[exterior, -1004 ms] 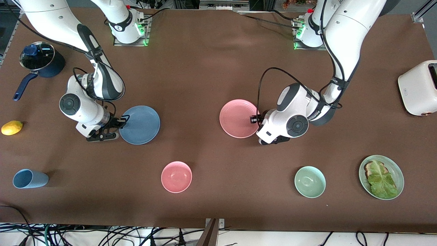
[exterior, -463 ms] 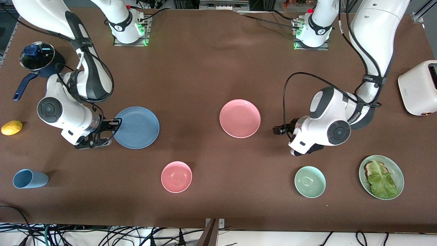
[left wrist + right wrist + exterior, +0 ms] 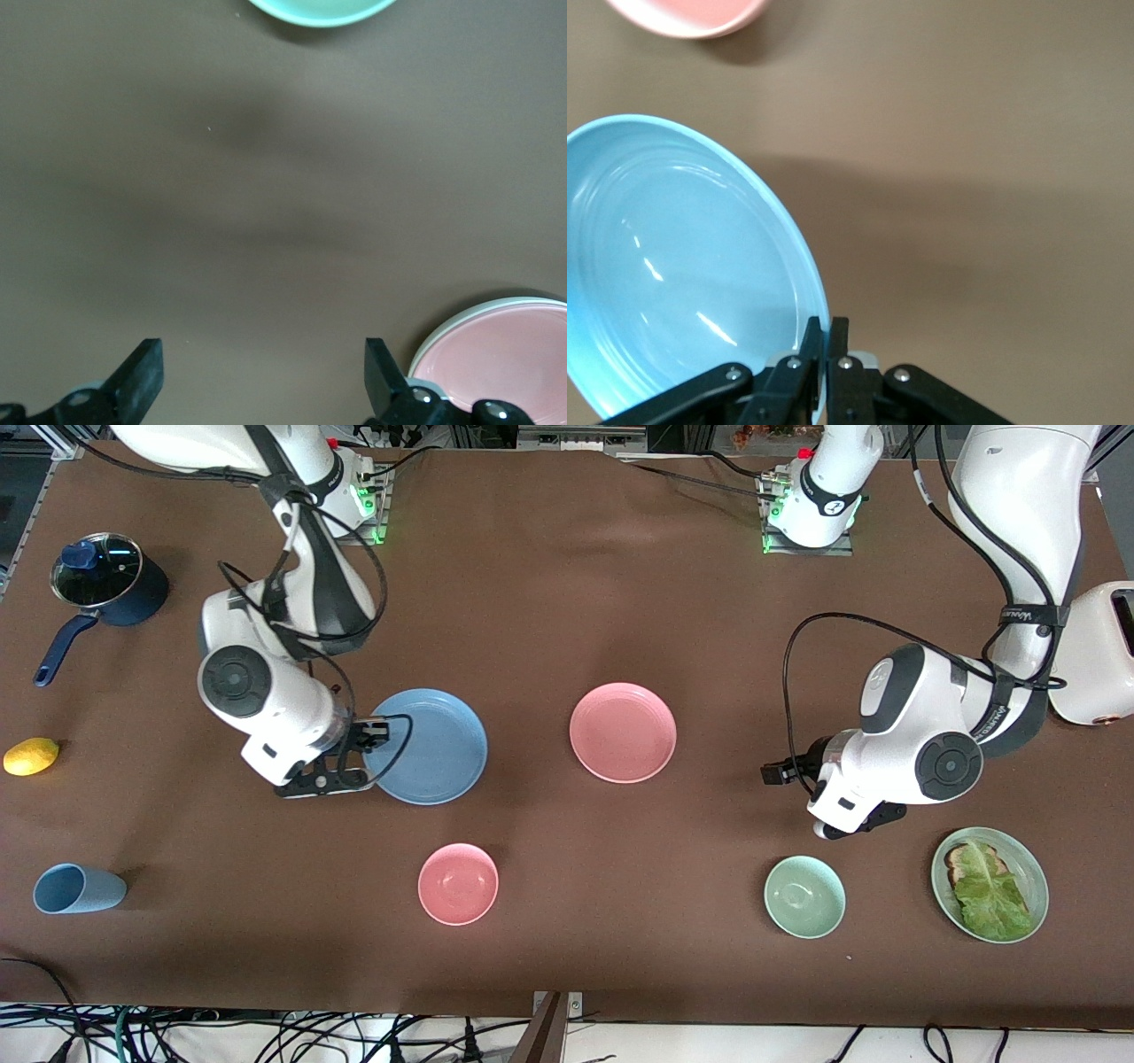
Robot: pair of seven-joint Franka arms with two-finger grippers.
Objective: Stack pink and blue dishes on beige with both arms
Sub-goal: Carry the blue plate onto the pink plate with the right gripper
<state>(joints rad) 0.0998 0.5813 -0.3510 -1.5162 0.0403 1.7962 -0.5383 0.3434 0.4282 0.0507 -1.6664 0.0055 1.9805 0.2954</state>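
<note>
My right gripper (image 3: 370,737) (image 3: 827,331) is shut on the rim of the blue plate (image 3: 430,746) (image 3: 682,266). It holds the plate tilted well above the table, beside the pink plate (image 3: 623,732) (image 3: 509,354) on the right arm's side. The pink plate lies flat at mid-table. In the left wrist view a pale rim of the beige plate (image 3: 440,331) shows under it; in the front view the beige plate is hidden. My left gripper (image 3: 776,773) (image 3: 260,354) hangs open and empty over bare table, apart from the pink plate on the left arm's side.
Nearer the front camera stand a pink bowl (image 3: 458,884), a pale green bowl (image 3: 804,897) and a green plate with toast and lettuce (image 3: 990,884). A blue cup (image 3: 78,889), lemon (image 3: 31,756) and lidded pot (image 3: 106,589) sit at the right arm's end, a toaster (image 3: 1085,655) at the left arm's.
My left gripper has let go of the pink plate's rim and drawn back toward the left arm's end. My right gripper has carried the blue plate toward the pink plate.
</note>
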